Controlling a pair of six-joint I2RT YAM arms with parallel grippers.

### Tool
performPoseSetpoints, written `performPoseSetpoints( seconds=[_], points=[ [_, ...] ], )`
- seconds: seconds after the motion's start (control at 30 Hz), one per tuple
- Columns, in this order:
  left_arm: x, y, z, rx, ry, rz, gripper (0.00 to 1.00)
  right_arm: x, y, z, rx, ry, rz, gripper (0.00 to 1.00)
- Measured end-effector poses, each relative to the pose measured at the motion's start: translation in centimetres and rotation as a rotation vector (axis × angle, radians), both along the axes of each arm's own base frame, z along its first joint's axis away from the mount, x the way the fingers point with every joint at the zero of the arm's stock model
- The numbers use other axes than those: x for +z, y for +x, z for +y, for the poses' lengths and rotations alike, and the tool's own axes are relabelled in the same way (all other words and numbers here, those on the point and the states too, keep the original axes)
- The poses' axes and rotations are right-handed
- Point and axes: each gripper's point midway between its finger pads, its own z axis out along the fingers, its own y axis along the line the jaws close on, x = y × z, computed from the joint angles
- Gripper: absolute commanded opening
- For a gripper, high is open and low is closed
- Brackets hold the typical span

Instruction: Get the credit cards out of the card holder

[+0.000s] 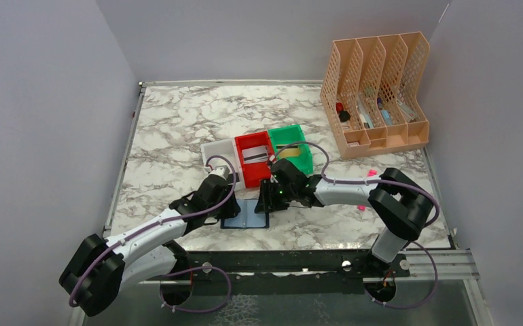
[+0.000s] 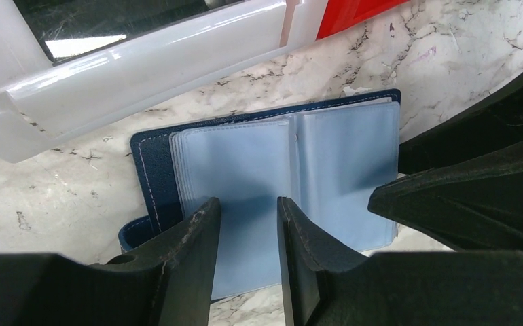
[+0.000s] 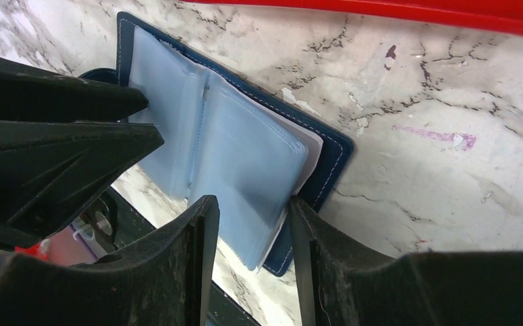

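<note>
Near the tabletop's (image 1: 170, 129) front edge, just before the white bin (image 2: 143, 68) and red bin (image 3: 381, 10), the card holder (image 1: 247, 214) lies flat and open, pale-blue sleeves up. Left pincer (image 2: 247, 207) is part-open over the sleeves. Right pincer (image 3: 252, 204) is part-open astride the sleeve stack's edge; cannot tell if it grips.

The card holder (image 1: 246, 214) lies on the table (image 1: 170, 129), just before a row of bins (image 1: 257, 178); a file rack (image 1: 374, 88) stands behind, right.
</note>
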Motion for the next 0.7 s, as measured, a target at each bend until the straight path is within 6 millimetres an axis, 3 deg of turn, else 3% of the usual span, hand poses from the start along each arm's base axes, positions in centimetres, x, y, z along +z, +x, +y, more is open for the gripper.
performPoseSetpoints(
  seconds=[0.13, 0.4, 0.6, 0.7],
  points=[
    [-0.1, 0.1, -0.1, -0.002, -0.008, -0.003, 0.36, -0.1, 0.0, 0.3, 0.0, 0.012, 0.004, 0.42],
    [-0.2, 0.4, -0.7, -0.003, -0.038, -0.019, 0.33, 0.0, -0.1, 0.7, 0.02, 0.031, 0.003, 0.42],
    [-0.1, 0.3, -1.2, -0.011, -0.07, -0.015, 0.33, -0.2, -0.6, 2.1, 0.072, 0.052, 0.02, 0.29],
    [-0.2, 0.3, -1.2, -0.01, -0.069, -0.013, 0.33, -0.3, -0.7, 2.5, 0.082, 0.04, 0.012, 0.15]
  ],
)
